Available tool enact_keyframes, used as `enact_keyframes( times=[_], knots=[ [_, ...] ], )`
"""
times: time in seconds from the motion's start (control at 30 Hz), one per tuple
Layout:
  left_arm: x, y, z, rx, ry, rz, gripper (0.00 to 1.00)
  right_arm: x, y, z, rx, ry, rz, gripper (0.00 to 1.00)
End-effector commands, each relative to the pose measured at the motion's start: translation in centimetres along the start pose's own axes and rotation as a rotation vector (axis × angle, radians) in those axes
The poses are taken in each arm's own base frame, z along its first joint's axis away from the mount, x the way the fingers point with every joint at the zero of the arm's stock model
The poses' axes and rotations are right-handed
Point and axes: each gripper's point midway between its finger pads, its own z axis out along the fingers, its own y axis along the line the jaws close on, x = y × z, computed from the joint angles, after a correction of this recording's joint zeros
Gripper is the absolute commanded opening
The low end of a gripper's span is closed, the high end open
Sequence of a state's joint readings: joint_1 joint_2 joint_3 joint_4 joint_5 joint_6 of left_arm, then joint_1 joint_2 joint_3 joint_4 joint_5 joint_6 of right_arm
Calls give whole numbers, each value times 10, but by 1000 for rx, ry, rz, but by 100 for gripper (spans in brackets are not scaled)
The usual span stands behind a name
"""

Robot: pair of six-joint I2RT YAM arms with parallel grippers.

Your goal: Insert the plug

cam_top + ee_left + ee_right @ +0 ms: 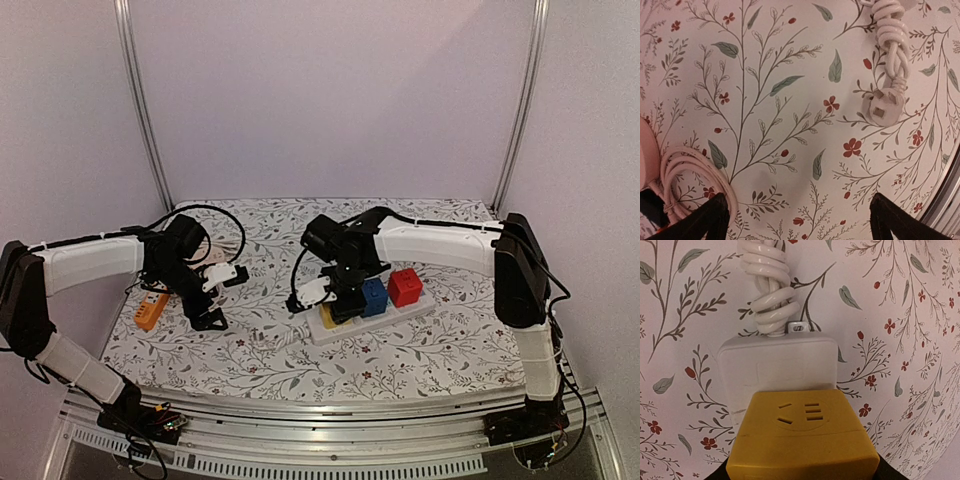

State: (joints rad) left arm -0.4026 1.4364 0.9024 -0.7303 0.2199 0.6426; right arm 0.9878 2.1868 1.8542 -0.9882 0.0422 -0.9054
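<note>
Right gripper (338, 305) is clenching the yellow plug (802, 440) over the white power strip (777, 362), whose long axis is running sideways toward its coiled cord (767, 285). Left gripper (797, 212), gaping and empty, is hovering well left of the strip.

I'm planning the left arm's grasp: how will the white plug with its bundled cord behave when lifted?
The white plug looks like rigid moulded plastic, so it should probably keep its shape when squeezed. Its bundled cord, tightly looped, would likely hang as one stiff lump and tug the plug sideways. Being blocky, it seems unlikely to roll.
</note>
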Motion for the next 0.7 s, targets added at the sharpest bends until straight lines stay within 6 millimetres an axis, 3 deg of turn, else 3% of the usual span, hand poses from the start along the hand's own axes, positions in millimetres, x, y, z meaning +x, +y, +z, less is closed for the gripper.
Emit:
enact_keyframes(
  times=[0.0, 0.1, 0.23, 0.4, 0.47, 0.57, 0.67],
  knots=[
    [0, 1, -2, 12, -6, -4, 98, 33, 62, 24, -251, 160, -6, 0],
    [0, 1, -1, 14, -3, -4, 98, 29, 42, 25, -228, 145, 15, 0],
    [1, -2, 0, 23, -4, 0, 98, 24, 44, 36, -316, 80, 0, 1],
    [3, -1, 3, 28, 6, -3, 98, 24, 67, 53, -497, 56, -64, 7],
    [3, -2, 3, 30, 9, -3, 98, 33, 77, 74, -555, 96, -63, 8],
    [4, -2, 4, 32, 12, -3, 98, 51, 86, 97, -562, 172, -53, 6],
    [4, 0, 6, 31, 22, -3, 98, 55, 91, 103, -551, 177, -27, 5]
  ],
)
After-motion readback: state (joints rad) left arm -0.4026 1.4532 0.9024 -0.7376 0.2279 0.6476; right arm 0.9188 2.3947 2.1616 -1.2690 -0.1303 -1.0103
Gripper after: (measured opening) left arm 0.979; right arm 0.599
